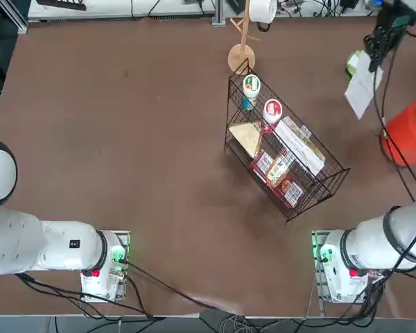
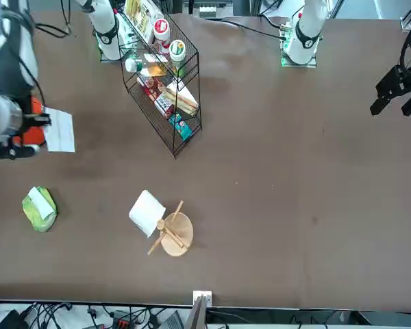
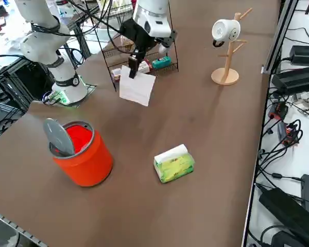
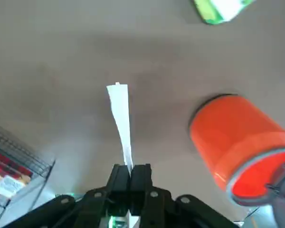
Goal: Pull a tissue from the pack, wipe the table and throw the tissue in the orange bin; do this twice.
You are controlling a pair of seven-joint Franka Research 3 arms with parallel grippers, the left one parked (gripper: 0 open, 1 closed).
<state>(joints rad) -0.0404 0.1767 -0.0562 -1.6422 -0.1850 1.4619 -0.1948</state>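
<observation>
My right gripper (image 3: 132, 66) hangs high above the table (image 3: 206, 134), shut on a white tissue (image 3: 137, 86) that dangles from its fingers; the tissue (image 4: 120, 118) shows edge-on in the wrist view, and also as a flat tissue (image 1: 362, 84) from overhead. The green pack (image 3: 174, 163) lies on the table with white tissue showing at its top, apart from the gripper; the pack (image 2: 40, 208) also shows in the front view. The orange bin (image 3: 82, 153) stands upright near the table's right edge with a grey lid tilted open; in the wrist view the bin (image 4: 242, 145) is off to one side of the tissue.
A black wire basket (image 1: 284, 149) with cups and packets stands mid-table. A wooden stand (image 3: 227, 49) with a white mug sits toward the far edge. Cables hang from the right arm near the bin (image 1: 408, 132).
</observation>
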